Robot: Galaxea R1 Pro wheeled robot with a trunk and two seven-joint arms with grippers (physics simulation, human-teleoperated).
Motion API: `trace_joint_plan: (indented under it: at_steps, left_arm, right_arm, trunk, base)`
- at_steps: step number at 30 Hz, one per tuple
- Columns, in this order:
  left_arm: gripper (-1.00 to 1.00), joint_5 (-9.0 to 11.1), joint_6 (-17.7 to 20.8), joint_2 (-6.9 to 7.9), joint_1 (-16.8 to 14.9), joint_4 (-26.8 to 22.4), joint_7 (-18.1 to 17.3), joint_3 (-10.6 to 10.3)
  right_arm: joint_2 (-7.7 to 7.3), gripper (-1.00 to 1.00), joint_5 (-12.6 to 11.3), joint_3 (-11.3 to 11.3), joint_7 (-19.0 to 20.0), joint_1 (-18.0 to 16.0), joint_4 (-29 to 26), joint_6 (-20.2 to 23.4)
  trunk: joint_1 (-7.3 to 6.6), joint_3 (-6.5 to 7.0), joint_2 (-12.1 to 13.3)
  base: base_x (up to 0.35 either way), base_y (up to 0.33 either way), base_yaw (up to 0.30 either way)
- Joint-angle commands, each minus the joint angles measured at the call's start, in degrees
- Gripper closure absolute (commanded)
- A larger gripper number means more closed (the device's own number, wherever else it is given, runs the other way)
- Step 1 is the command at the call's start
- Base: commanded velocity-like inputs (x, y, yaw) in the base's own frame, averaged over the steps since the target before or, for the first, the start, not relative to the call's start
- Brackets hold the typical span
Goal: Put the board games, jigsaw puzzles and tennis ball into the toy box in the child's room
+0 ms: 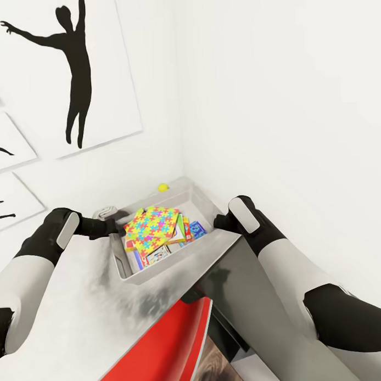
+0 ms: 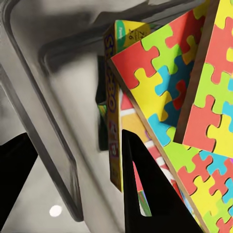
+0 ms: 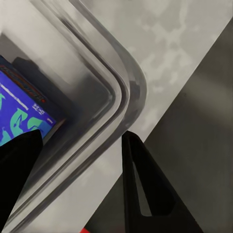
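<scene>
Left gripper (image 2: 73,184) hung with jaws apart over the toy box (image 1: 123,270) wall: one finger outside the rim, the other inside beside the game boxes. Nothing was held between them. In the head view the left gripper (image 1: 112,223) sat at the toy box's far-left corner.

Right gripper (image 3: 80,187) was likewise spread, gripping nothing; its fingers straddled the toy box's (image 3: 109,92) rounded corner, with the small blue board game (image 3: 24,116) just inside the wall. From the head camera the right gripper (image 1: 220,221) stood at the toy box's right edge.

Inside the toy box: two jigsaw puzzles (image 1: 153,225) lay on top, tilted, one overlapping the other; close up, the upper puzzle (image 2: 213,87) rested across the lower. Under them the "SKIP BO" board game (image 2: 112,131) stood on edge against the pile. The green-edged board game (image 1: 182,229) and the small blue board game (image 1: 197,230) showed beside the puzzles, toward the right wall.

Tennis ball (image 1: 163,187) sat on the table (image 1: 79,304), outside the toy box, just behind its far rim, near the room corner.

A red chair (image 1: 163,351) stood below the table's near edge. Silhouette posters (image 1: 71,68) hung on the wall left of the toy box.
</scene>
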Motion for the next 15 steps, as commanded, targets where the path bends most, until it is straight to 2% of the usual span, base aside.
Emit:
trace_joint_plan:
  at_steps: [1,15]
  left_arm:
    - [1.00,0.38,0.16,0.02,-0.06,-0.03,-0.63,-0.16]
    - [1.00,0.38,0.16,-0.01,-0.06,-0.03,-0.63,-0.08]
  right_arm:
    - [-0.01,1.00,-2.14,0.18,-0.55,-0.07,-0.06,-0.64]
    - [-0.02,1.00,-2.15,0.17,-0.55,-0.04,-0.06,-0.64]
  trunk:
    - [0.03,-0.10,-0.12]
    - [0.03,-0.04,-0.12]
  base:
    - [0.000,0.000,0.000]
    - [-0.012,0.025,0.000]
